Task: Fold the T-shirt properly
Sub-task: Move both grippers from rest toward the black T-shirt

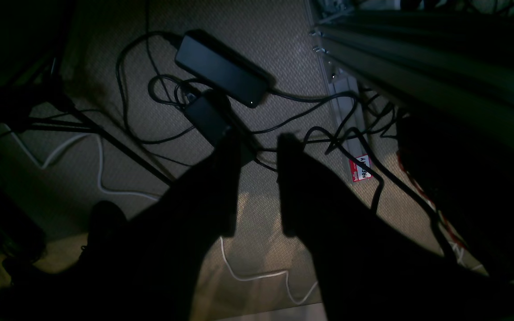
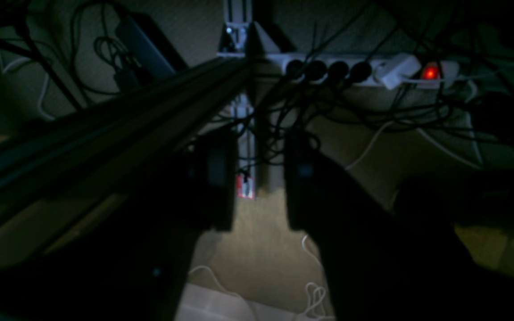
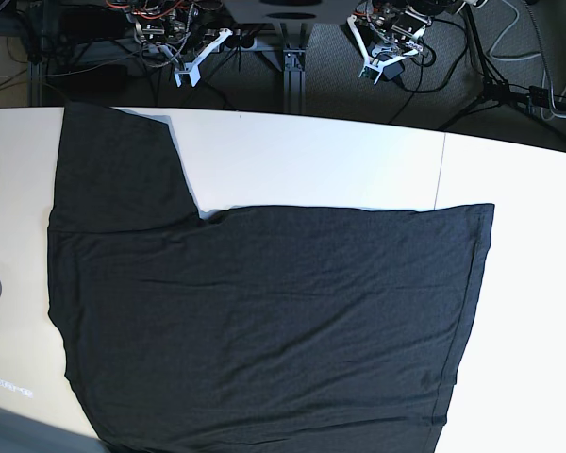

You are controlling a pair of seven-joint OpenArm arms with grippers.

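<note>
Lying flat across the white tabletop [image 3: 311, 156], the large black soft-knit T-shirt [image 3: 264, 321] spreads plain side up, one sleeve toward eleven o'clock. Folding seems not yet begun. Both the left gripper [image 1: 257, 187] and right gripper [image 2: 257, 183] hang released below the table edge at twelve o'clock; next, they probably must reach an edge.

White table [image 3: 358, 160] — black T-shirt [image 3: 264, 321] spread flat on it.
</note>
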